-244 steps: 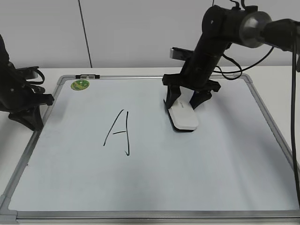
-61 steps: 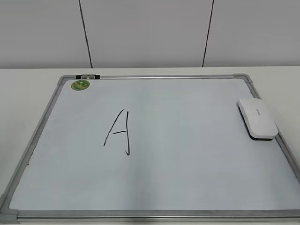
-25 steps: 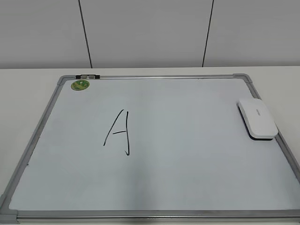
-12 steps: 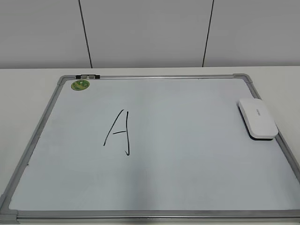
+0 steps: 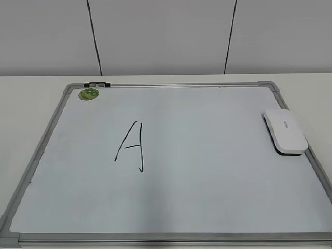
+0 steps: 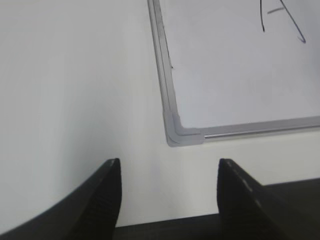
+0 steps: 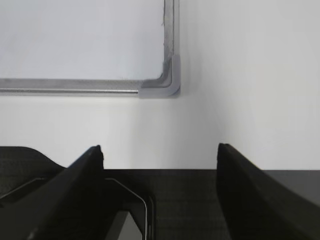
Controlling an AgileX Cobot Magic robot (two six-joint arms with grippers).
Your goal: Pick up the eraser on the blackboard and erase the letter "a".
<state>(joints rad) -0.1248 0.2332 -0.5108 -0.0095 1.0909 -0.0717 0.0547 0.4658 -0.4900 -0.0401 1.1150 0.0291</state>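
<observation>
The board [image 5: 207, 207] is a whiteboard with a silver frame, lying flat on the table. The white eraser [image 5: 284, 130] lies at its right edge, apart from both grippers. A large black capital "A" [image 5: 132, 147] is left of centre; part of it shows in the left wrist view [image 6: 282, 17]. No small letter "a" is visible on the board. Neither arm appears in the exterior view. My left gripper [image 6: 167, 167] is open and empty over the table by the board's near left corner [image 6: 182, 135]. My right gripper [image 7: 160, 150] is open and empty by the near right corner [image 7: 162, 87].
A round green sticker [image 5: 88, 94] and a small clip [image 5: 97, 84] sit at the board's far left corner. A white table [image 5: 31, 93] surrounds the board, with a grey wall behind. A dark surface [image 7: 200, 200] lies under the right gripper.
Since 9.8 s ago the right arm has gone from the exterior view and the eraser has moved from the board's middle to its right edge. The board and the eraser have not moved in the last 2.4 s.
</observation>
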